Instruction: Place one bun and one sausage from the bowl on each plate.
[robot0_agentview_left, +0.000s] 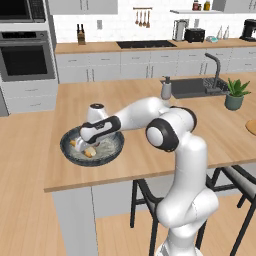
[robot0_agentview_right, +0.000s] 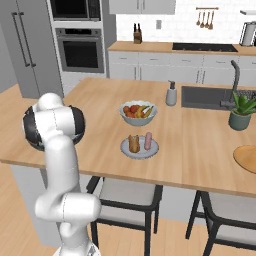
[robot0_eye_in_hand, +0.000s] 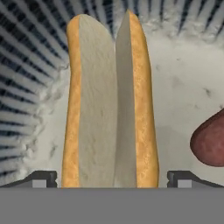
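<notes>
wood counter (robot0_agentview_left: 150, 160) | speckled ribbed bowl (robot0_eye_in_hand: 26, 100) | tool (robot0_eye_in_hand: 112, 178) spread astride split bun (robot0_eye_in_hand: 109, 113)

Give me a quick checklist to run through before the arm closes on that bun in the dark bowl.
1. Gripper open: ok.
2. Bun centred between the fingers: ok.
3. Sausage outside the closing path, off to one side: ok.
4. Fingers low enough around the bun: cannot tell.
5. Blue plate already has a bun and sausage: ok.
6. Tan plate bare as far as it shows, for this bun: ok.
</notes>
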